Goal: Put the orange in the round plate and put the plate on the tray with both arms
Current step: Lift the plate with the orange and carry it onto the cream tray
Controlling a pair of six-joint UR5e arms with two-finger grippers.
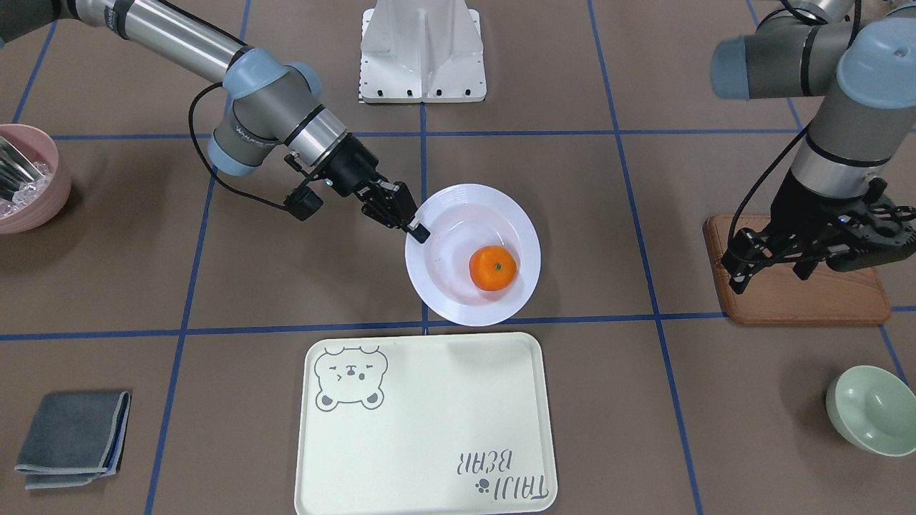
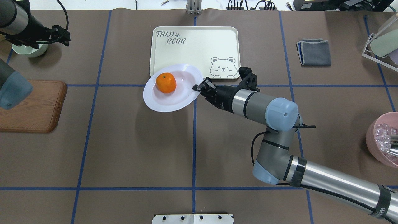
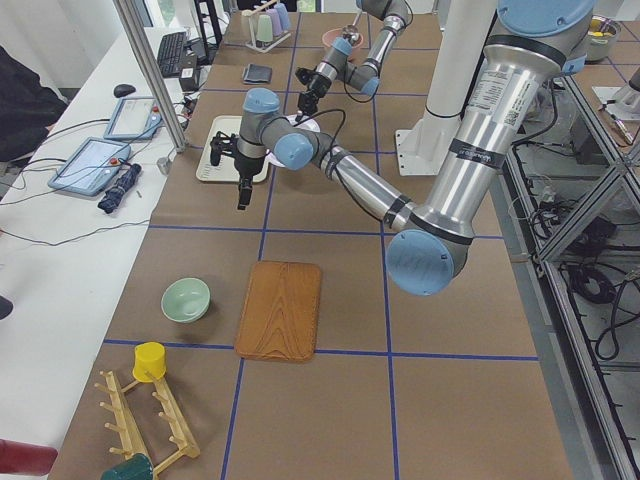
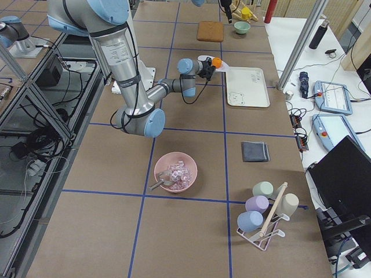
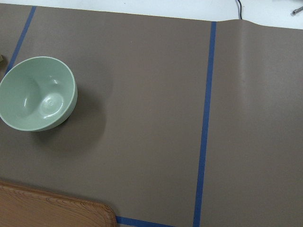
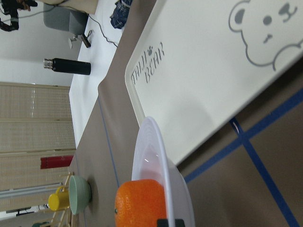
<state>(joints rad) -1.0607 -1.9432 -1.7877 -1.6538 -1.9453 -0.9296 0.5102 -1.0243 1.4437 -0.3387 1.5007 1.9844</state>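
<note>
My right claw (image 1: 418, 230) was clamped on the rim of the round plate (image 1: 501, 207), on the side toward my own right, because from there I could bring it to the tray (image 1: 429, 429) without reaching over the fruit. The orange (image 1: 492, 268) lay in the shallow well, on the part away from my fingers, so I judged the first step done. The plate was just beside the tray's edge and seemed a little raised from the desk. My left claw (image 1: 771, 275) hung with fingers apart above the wooden board (image 1: 809, 304), well apart from the plate, holding nothing; I judged it should stay where it was.
</note>
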